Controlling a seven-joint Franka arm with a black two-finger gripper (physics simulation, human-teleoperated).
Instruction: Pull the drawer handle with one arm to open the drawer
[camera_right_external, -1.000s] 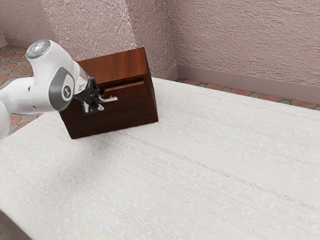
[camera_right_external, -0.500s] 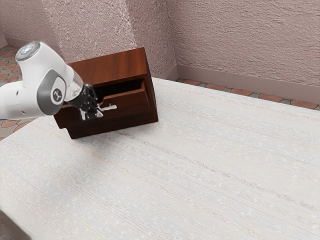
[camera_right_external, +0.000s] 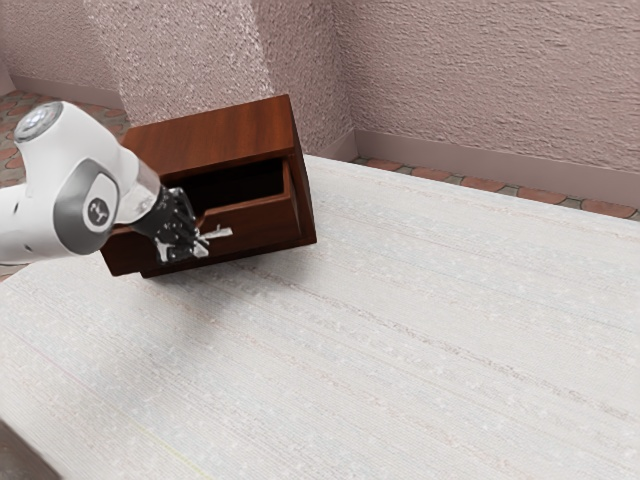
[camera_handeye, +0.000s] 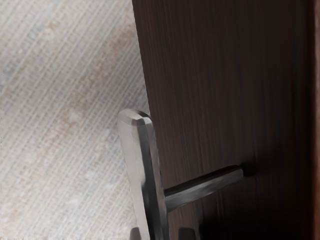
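Observation:
A dark wooden cabinet stands at the back of the table on the exterior view's left. Its drawer is pulled out toward that side, and a dark gap shows inside the cabinet behind it. The drawer's front carries a silver handle. My black gripper is shut on that handle. In the wrist view the silver handle stands off the dark drawer front on a short post, just under my hand.
The pale table top stretches wide toward the exterior view's right and front. Rough pink walls with a baseboard rise behind the table. My white arm reaches in from the exterior view's left.
My gripper has moved toward the exterior view's left and slightly down with the handle. The drawer has slid further out, widening the dark gap in the cabinet.

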